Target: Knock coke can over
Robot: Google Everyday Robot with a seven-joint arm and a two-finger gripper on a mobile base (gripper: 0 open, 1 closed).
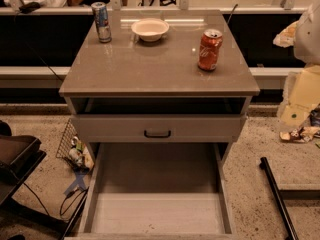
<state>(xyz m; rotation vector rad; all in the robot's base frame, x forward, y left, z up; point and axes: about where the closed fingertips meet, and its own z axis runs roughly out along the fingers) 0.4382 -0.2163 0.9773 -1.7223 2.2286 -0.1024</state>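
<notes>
The coke can (209, 50), orange-red with a silver top, stands upright on the right side of the grey table top (150, 69), near the right edge. My gripper (300, 101) is the pale part of the arm at the right edge of the view. It hangs beside the table, well to the right of the can and higher than it, and touches nothing.
A taller blue-and-silver can (102, 22) stands at the back left and a white bowl (150, 29) at the back middle. Below the top, the lower drawer (157, 194) is pulled open. A wire basket (70, 144) sits on the floor at left and a black rod (280, 199) at right.
</notes>
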